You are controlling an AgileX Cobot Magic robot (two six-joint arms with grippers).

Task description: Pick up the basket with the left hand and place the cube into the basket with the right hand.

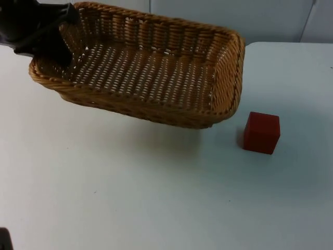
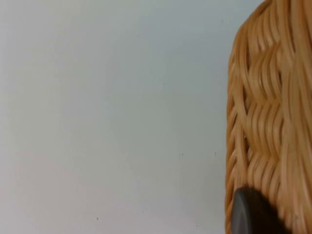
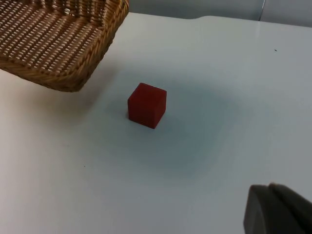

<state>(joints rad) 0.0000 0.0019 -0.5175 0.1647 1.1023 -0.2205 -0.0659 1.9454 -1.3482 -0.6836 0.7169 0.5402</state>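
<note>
Red cube (image 1: 261,132) sits on the white table (image 1: 130,198), just beside the wicker basket (image 1: 145,73). We judge the left gripper (image 1: 62,36) clamped on the basket's end wall, holding it tilted off the table to receive. Right gripper (image 3: 278,209) hangs above the cube; it is shut and empty.

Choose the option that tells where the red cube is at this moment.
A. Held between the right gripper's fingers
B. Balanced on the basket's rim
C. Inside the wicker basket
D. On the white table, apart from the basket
D: the red cube sits on the white table, apart from the basket, which the left gripper holds tilted by its rim, empty.
</note>
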